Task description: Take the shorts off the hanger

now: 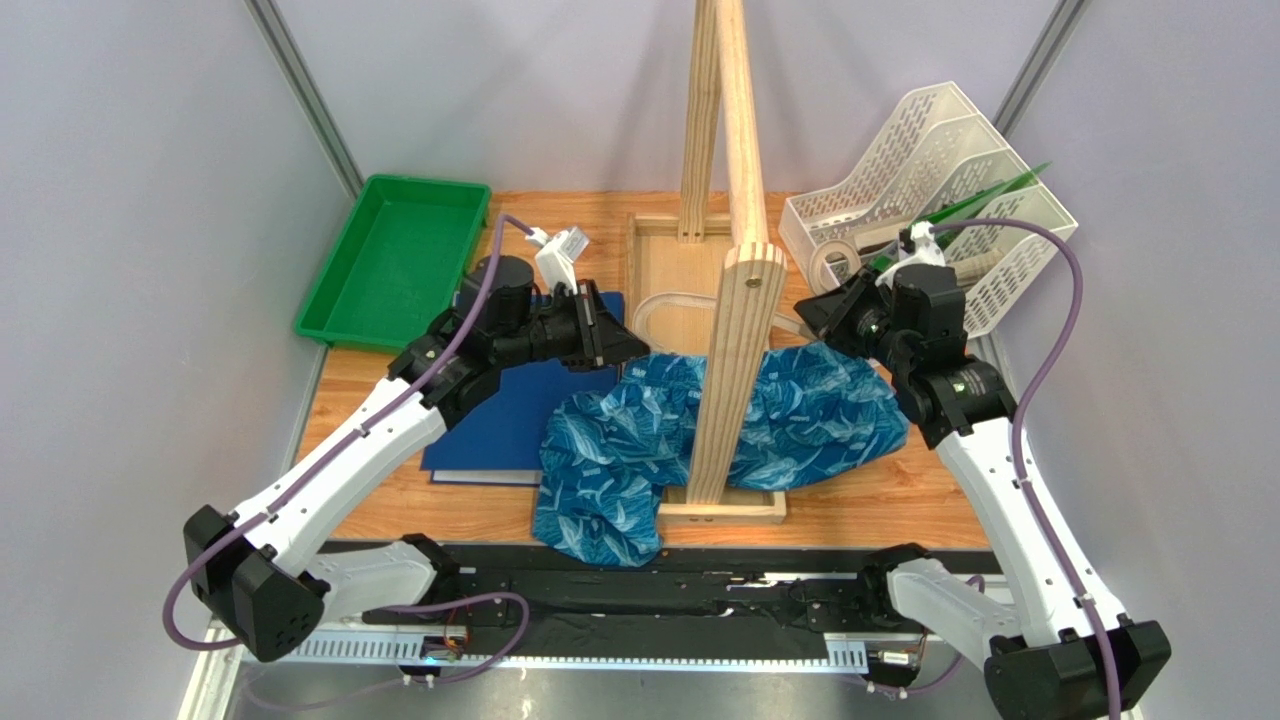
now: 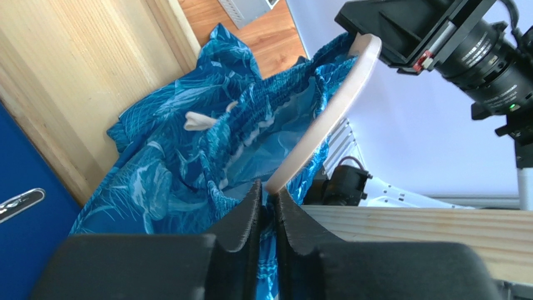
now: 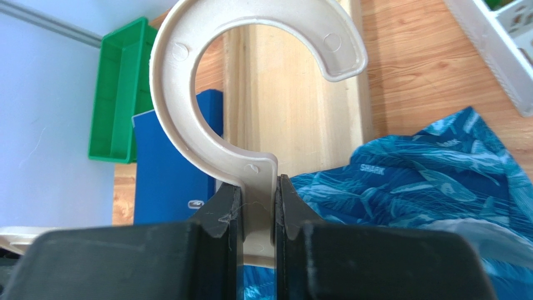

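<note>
Presently: stand (image 1: pixel 732 300) rose mid-table; shorts (image 1: pixel 631 435) lay heaped round its foot, waistband round hanger (image 2: pixel 326 112) arm. Right gripper (image 3: pixel 256 187) clamped hook neck. Left gripper (image 2: pixel 269 190) sat at hanger end, jaws nearly together; hold on anything could not be told. Step likely required: right to hold hanger steady, left to pinch waistband only and draw it off arm end, clear of stand.

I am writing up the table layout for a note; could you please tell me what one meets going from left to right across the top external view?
green tray → blue binder → shorts → white basket. The wooden stand is left out, since it crosses the shorts.
</note>
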